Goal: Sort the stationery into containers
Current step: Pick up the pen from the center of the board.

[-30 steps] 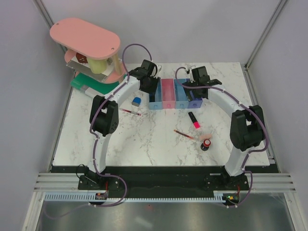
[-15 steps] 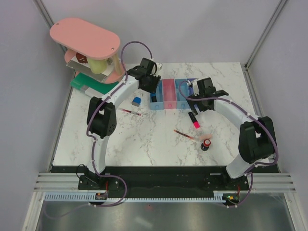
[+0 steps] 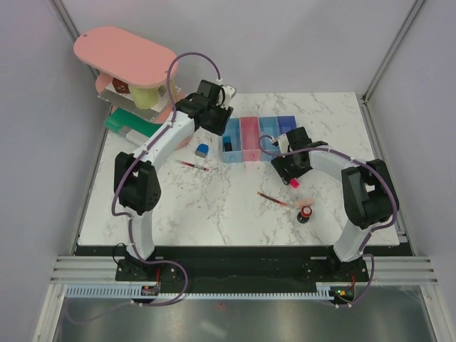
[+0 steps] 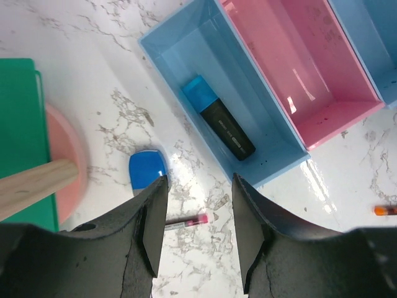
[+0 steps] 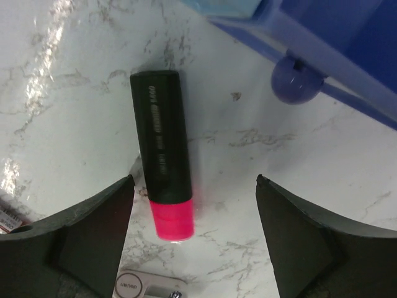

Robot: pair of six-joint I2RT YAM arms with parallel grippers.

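Observation:
Four bins stand in a row: light blue (image 3: 230, 144), pink (image 3: 248, 139), light blue (image 3: 268, 135) and purple-blue (image 3: 287, 125). A blue-capped black marker (image 4: 217, 127) lies in the left light blue bin (image 4: 180, 59). My left gripper (image 3: 216, 121) (image 4: 198, 181) is open and empty, above the table just left of that bin. Under it lie a small blue-white block (image 3: 202, 149) (image 4: 147, 169) and a thin red pen (image 3: 192, 165) (image 4: 186, 220). My right gripper (image 3: 288, 166) (image 5: 193, 186) is open over the pink-red marker (image 3: 292, 182) (image 5: 164, 167), which lies between its jaws, nearer the left one.
A second thin red pen (image 3: 272, 199), the pale pink eraser (image 3: 304, 202) (image 5: 146, 287) and the red-and-black knob (image 3: 305, 214) lie near the right arm. The pink oval-topped stand (image 3: 125, 57) and green box (image 3: 132, 122) (image 4: 18, 124) are at the back left.
My right gripper has moved from over the purple-blue bin toward the near side, down over the pink-red marker. My left gripper has risen, staying just left of the left bin.

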